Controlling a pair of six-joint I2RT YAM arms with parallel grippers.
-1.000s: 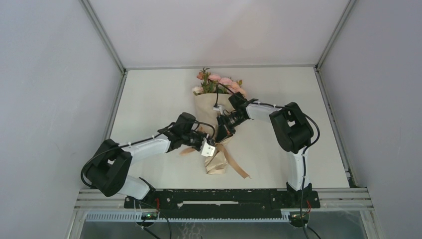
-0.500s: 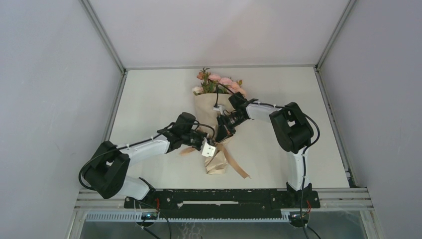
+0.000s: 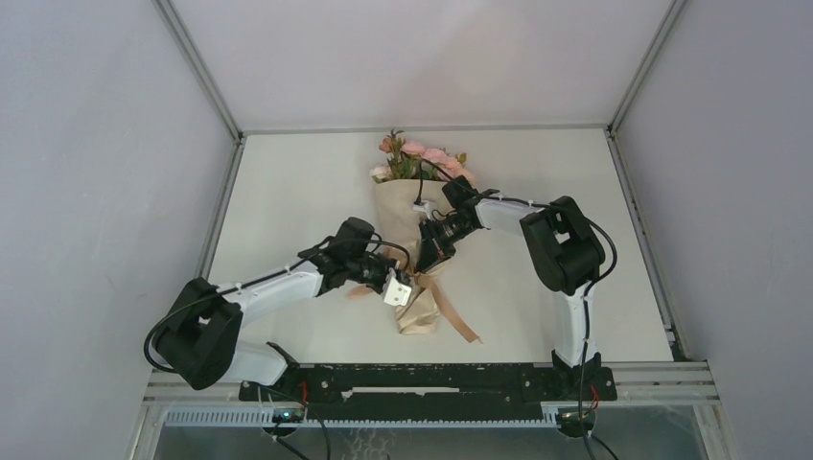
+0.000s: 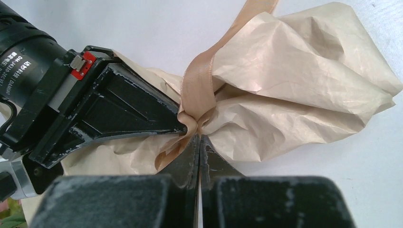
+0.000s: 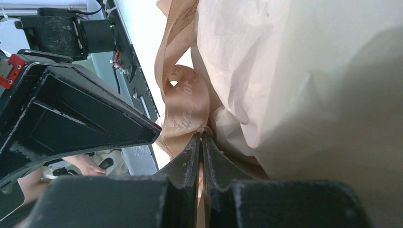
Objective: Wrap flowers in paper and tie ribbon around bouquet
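Snugly, paper (image 3: 395, 213) wraps flowers (image 3: 422, 158), ribbon (image 4: 199, 85) knotted round.

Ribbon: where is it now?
Top view: ribbon wraps the paper's pinched waist, between left gripper and right gripper; one tail trails toward the lower right, the other toward the left.

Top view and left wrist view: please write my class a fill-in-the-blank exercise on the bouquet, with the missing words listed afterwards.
1. The flowers have ___ blooms.
2. The ribbon and the paper that it goes around are nearly the same ___.
3. The left fingers are ___ on the ribbon.

Missing words: pink; colour; shut
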